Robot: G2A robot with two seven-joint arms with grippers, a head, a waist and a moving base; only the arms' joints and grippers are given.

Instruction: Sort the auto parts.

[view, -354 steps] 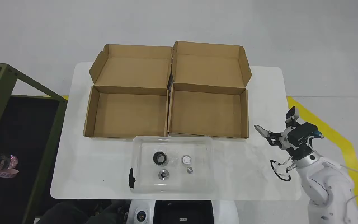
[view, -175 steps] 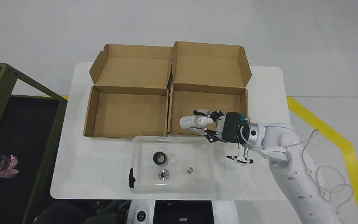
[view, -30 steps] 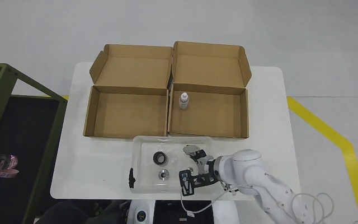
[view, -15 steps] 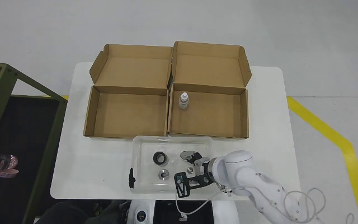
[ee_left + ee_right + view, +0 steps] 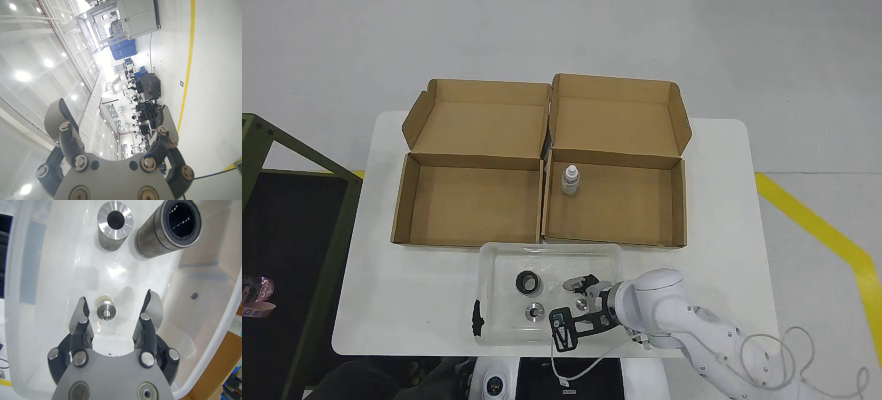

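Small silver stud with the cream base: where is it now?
Right wrist view: the small silver stud sits in the clear plastic tub, between the open fingers of the right gripper, touching neither, with the silver hollow cylinder beyond.

We see a white table (image 5: pixel 422 290) with rounded corners, and three containers rest directly on it. Two open cardboard boxes sit side by side on the far half, meeting along their inner walls. These are the left cardboard box (image 5: pixel 472 205) and the right cardboard box (image 5: pixel 632 205), and each has its lid opened back toward the table's far edge. On the near half stands a clear plastic bin (image 5: pixel 504 258). Its far rim lies just beside the boxes' near walls and spans the seam between them. By the bin's near left corner we make out a small black object (image 5: pixel 477 320) against the bin's wall, but we cannot tell what it is.
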